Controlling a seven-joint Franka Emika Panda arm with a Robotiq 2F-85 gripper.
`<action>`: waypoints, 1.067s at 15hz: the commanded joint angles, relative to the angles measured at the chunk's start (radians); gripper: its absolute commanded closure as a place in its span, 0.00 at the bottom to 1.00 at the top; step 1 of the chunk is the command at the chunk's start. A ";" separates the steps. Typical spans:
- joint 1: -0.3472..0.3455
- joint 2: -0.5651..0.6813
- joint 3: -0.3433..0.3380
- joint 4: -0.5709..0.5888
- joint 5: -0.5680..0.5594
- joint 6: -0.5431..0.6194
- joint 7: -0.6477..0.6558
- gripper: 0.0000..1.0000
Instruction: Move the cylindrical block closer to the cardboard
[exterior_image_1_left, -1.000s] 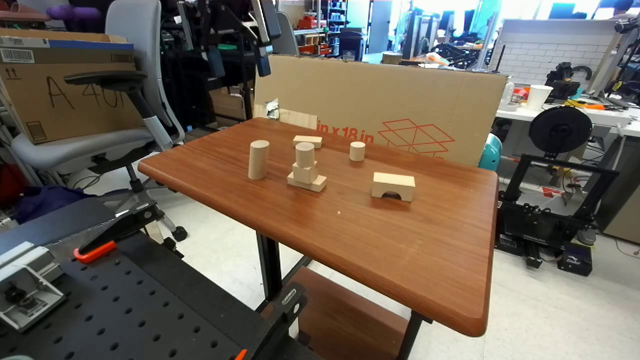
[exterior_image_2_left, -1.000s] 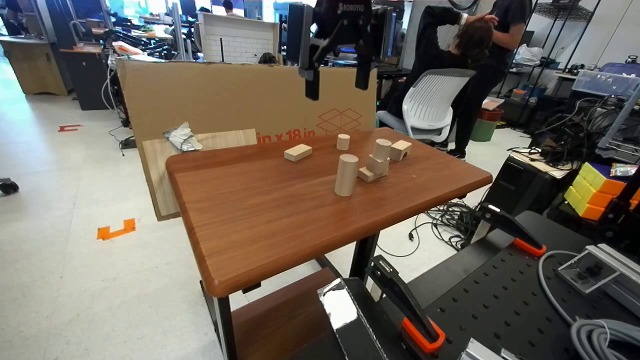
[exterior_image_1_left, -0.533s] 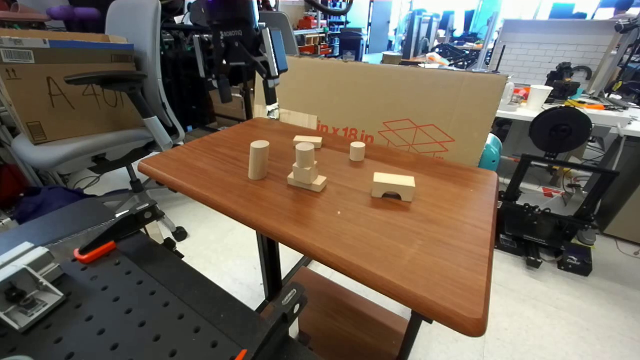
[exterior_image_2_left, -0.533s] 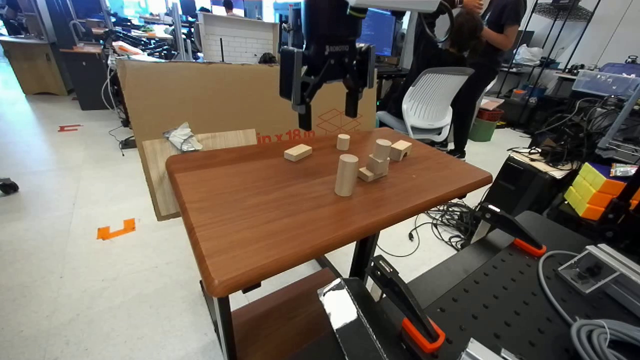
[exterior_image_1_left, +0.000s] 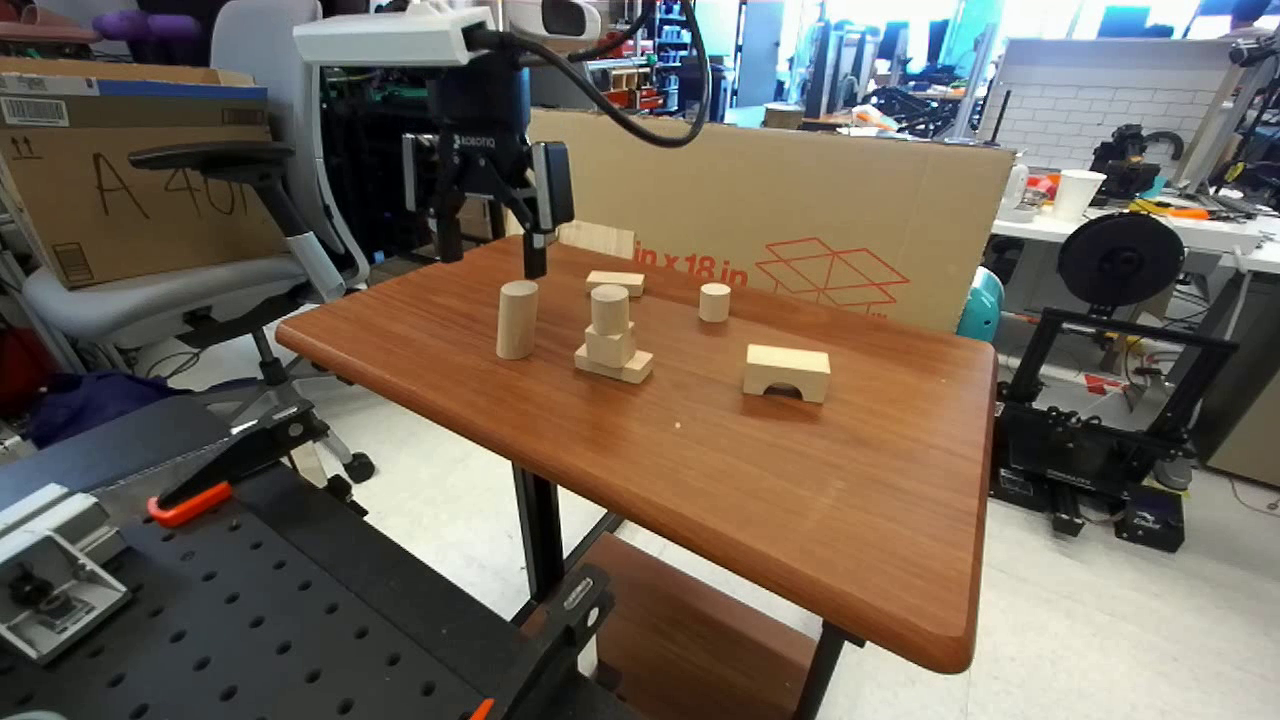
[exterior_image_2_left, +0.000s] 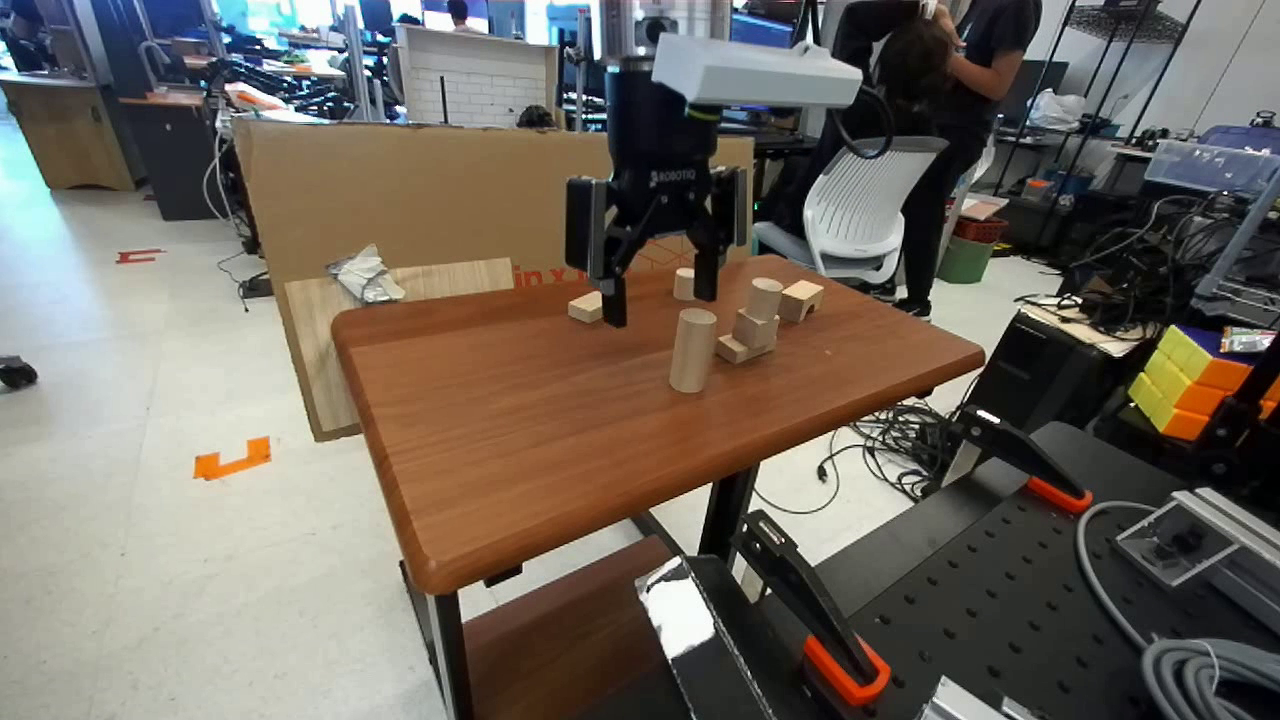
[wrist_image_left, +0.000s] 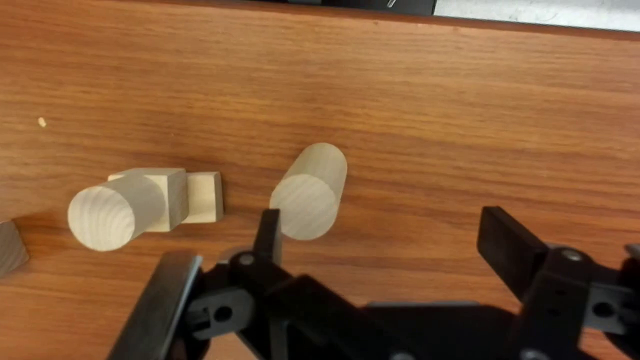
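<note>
The cylindrical block, a tall light-wood cylinder, stands upright on the table in both exterior views (exterior_image_1_left: 517, 320) (exterior_image_2_left: 692, 350) and in the wrist view (wrist_image_left: 312, 190). The brown cardboard with red print stands behind the table's far edge in both exterior views (exterior_image_1_left: 760, 190) (exterior_image_2_left: 420, 190). My gripper (exterior_image_1_left: 492, 262) (exterior_image_2_left: 660, 306) is open and empty, above the table and slightly behind the block. In the wrist view the gripper (wrist_image_left: 381, 215) has its left fingertip overlapping the edge of the block's top; the block is not between the fingers. The wrist view does not show the cardboard.
A stack of wooden pieces with a cylinder on top (exterior_image_1_left: 610, 335) stands close beside the block. A short cylinder (exterior_image_1_left: 714, 303), a flat block (exterior_image_1_left: 616, 283) and an arched bridge block (exterior_image_1_left: 787, 373) are also on the table (exterior_image_1_left: 800, 500). Clamps sit on the black perforated board (exterior_image_1_left: 300, 600).
My gripper has come down from high above to near block-top height, staying open, and the arm's white wrist housing has come into view. The blocks have not moved.
</note>
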 joint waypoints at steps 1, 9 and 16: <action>0.004 0.037 -0.019 0.048 0.063 -0.066 -0.049 0.00; -0.016 0.029 -0.046 0.056 0.102 -0.139 -0.088 0.00; -0.007 0.047 -0.056 0.072 0.093 -0.152 -0.094 0.26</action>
